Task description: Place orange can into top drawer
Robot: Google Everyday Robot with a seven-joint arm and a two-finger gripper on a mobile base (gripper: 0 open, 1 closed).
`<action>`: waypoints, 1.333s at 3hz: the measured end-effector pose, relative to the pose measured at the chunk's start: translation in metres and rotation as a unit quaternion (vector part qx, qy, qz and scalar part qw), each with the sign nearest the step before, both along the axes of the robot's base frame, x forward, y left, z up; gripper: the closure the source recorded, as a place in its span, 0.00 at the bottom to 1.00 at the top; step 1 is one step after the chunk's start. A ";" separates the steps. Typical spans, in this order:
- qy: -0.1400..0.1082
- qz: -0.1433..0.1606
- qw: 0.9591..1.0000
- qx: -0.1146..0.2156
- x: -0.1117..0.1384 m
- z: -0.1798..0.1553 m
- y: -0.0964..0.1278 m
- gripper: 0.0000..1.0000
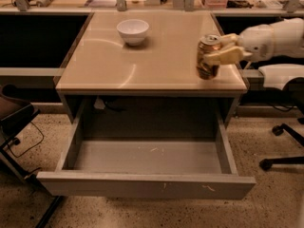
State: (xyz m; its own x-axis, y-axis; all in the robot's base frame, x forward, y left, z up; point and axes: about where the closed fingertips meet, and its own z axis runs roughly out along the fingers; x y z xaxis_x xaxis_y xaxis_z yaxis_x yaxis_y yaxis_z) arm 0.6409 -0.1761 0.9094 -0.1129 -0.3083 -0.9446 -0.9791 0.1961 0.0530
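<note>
The orange can [206, 68] is upright over the right end of the tan tabletop [118, 65], close to its front right corner. My gripper [213, 51] reaches in from the right and is shut on the can's upper half, with one pale finger [223, 57] across its front. The can's base is off the tabletop. The top drawer [142, 186] is pulled wide open below the tabletop, and its grey floor [147, 156] is bare.
A white bowl [133, 31] stands at the back middle of the tabletop. An office chair base [280, 146] is on the floor at the right, and a dark chair [14, 122] with cables at the left. Cluttered shelves run along the back.
</note>
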 end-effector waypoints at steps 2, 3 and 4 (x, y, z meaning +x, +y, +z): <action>0.023 -0.061 0.998 -0.012 -0.147 0.021 -0.072 1.00; 0.064 -0.071 0.995 -0.010 -0.174 -0.011 -0.083 1.00; 0.057 -0.069 0.996 -0.006 -0.166 -0.017 -0.065 1.00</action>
